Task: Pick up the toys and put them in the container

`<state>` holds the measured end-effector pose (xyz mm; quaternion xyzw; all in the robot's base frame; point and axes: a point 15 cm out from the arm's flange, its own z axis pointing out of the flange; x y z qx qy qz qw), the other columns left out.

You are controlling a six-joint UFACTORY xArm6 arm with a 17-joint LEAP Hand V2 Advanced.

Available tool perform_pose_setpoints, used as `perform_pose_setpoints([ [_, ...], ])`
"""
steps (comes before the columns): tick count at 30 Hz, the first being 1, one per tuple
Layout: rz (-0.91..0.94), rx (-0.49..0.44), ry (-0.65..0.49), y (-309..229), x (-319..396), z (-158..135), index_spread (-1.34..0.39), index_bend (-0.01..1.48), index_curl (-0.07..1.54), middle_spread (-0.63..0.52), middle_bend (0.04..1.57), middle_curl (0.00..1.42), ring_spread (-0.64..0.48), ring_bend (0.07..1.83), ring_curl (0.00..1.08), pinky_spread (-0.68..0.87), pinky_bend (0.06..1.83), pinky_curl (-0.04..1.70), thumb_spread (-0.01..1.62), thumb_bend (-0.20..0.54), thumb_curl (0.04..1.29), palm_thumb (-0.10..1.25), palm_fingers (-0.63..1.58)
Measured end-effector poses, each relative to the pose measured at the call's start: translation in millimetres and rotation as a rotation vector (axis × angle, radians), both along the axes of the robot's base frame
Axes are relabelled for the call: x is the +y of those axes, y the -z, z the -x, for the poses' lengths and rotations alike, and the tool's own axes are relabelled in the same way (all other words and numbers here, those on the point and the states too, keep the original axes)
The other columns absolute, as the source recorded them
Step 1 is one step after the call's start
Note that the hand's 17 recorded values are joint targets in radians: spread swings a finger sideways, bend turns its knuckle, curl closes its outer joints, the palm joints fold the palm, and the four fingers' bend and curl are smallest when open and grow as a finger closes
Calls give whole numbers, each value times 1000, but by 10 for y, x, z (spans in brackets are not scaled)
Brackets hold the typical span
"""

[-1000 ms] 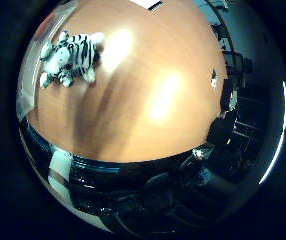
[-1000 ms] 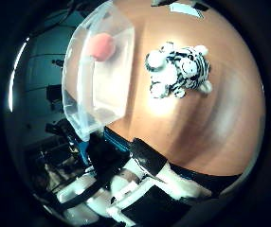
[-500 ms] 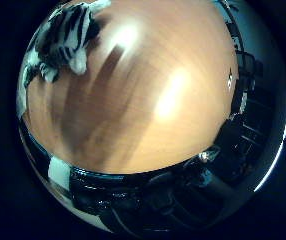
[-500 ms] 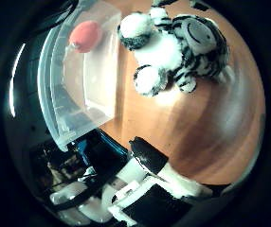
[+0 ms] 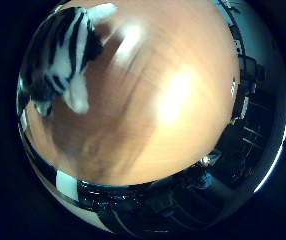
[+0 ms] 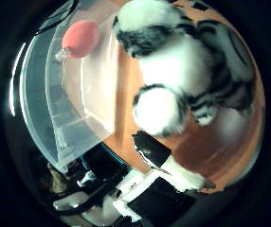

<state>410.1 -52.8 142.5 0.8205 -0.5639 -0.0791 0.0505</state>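
Observation:
A white plush tiger with black stripes (image 6: 188, 66) lies on the wooden table (image 5: 168, 100) and fills much of the thumb side view, close under the palm. Its striped body also shows in the little finger side view (image 5: 63, 55). A clear plastic container (image 6: 64, 113) stands beside the tiger, with a red soft toy (image 6: 81, 38) inside it. My hand (image 6: 150, 184) is over the tiger. Its white and black fingers reach out near the tiger's paw and are not curled round it.
The table's edge (image 5: 103, 175) runs close by the hand, with dark room clutter (image 5: 238, 110) beyond the table's far side. Bare wood lies beside the tiger, away from the container.
The tiger has grown much larger in both views over the three moments: the hand has come down closer to it. The tiger, the container and the red toy have stayed in place.

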Motion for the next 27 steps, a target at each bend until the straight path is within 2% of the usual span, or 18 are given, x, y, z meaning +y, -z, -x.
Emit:
perform_pose_setpoints([
  [3,-4,-10,5,20,4,-30,-353,149,265,-83,232,334,97,359,274,484,362,302,1068,-21,279,543,385],
  [7,-3,-30,4,40,-7,-72,-363,164,266,-171,290,358,-98,519,302,433,391,292,1054,-15,291,604,583],
  [10,0,-35,-4,61,-9,-75,-380,199,298,-260,404,412,-276,677,354,247,402,274,1035,-13,303,671,776],
  [11,2,-35,-5,59,-11,-75,-388,208,308,-275,432,427,-292,712,368,189,434,280,1030,-16,305,678,875],
  [13,8,-24,-10,58,-18,-50,-413,207,331,-313,482,463,-338,780,394,-34,518,274,1020,-17,311,714,1041],
  [14,9,-23,-14,46,-5,-50,-425,243,376,-321,547,507,-336,852,440,-198,614,311,1010,-16,317,738,1195],
  [15,9,-23,-16,43,-2,-53,-432,286,409,-324,600,539,-326,883,462,-299,690,334,1006,-14,322,760,1224],
  [17,15,-25,-22,30,-10,-59,-443,459,503,-298,754,615,-299,980,509,-378,845,400,999,-9,334,812,1352],
  [22,43,-4,-42,4,-91,-4,-391,852,748,-244,1076,778,-268,1222,636,-312,1194,580,988,-8,381,919,1212],
  [27,46,30,-19,-178,-195,149,-320,1011,867,-213,1227,867,-259,1327,729,-242,1334,693,1024,13,453,1078,1089],
])
